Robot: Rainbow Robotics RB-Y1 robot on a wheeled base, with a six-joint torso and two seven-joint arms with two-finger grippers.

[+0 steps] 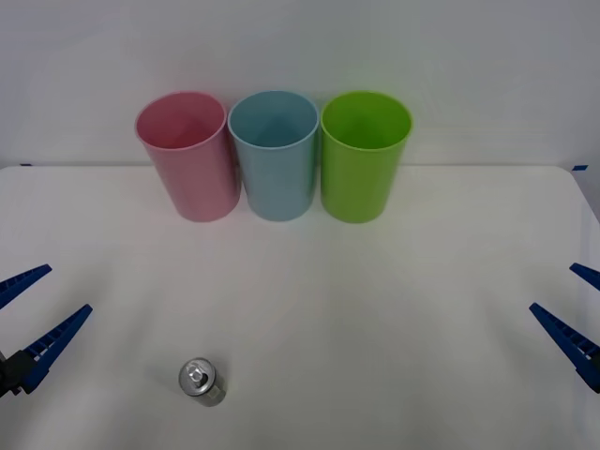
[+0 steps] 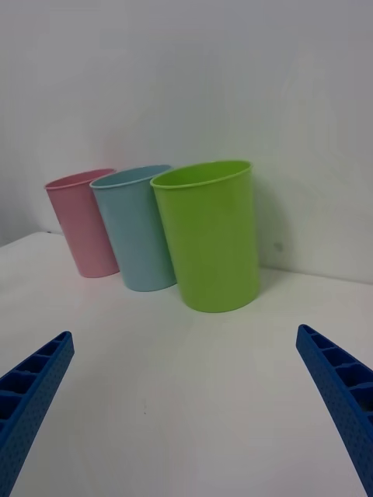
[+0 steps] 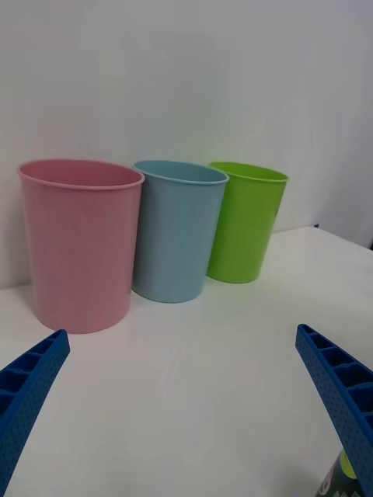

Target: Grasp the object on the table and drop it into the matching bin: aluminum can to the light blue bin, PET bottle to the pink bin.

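I am looking at the aluminum can standing upright on the table, well in front of the pink bin, pull-tab up. Its dark label is showing no writing I can read. My left gripper is hovering near the can with fingers spread wide, likely readying a grasp. My right gripper is waiting far across, also wide. The pink bin and a lime green cup are flanking the blue one, touching it.
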